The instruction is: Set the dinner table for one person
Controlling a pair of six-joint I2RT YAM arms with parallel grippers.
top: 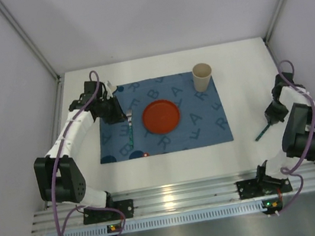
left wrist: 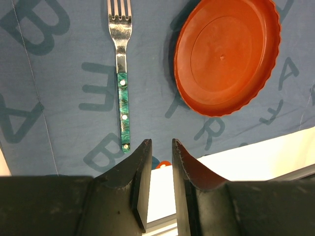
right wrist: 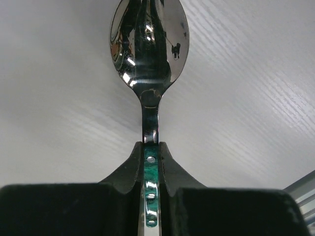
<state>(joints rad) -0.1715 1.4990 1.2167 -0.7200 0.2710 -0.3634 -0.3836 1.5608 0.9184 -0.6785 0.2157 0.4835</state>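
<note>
White desk [top: 239, 63] spans the floor of a grey-walled bay, ribbed rail along its near edge. Right fingers [right wrist: 139, 155] clamp the spoon [right wrist: 147, 44] handle, low near the right edge. Left fingers [left wrist: 145, 150] are slightly parted and empty, over the blue placemat [top: 206, 123] toward the far-left corner, beside the fork [left wrist: 121, 73].
</note>
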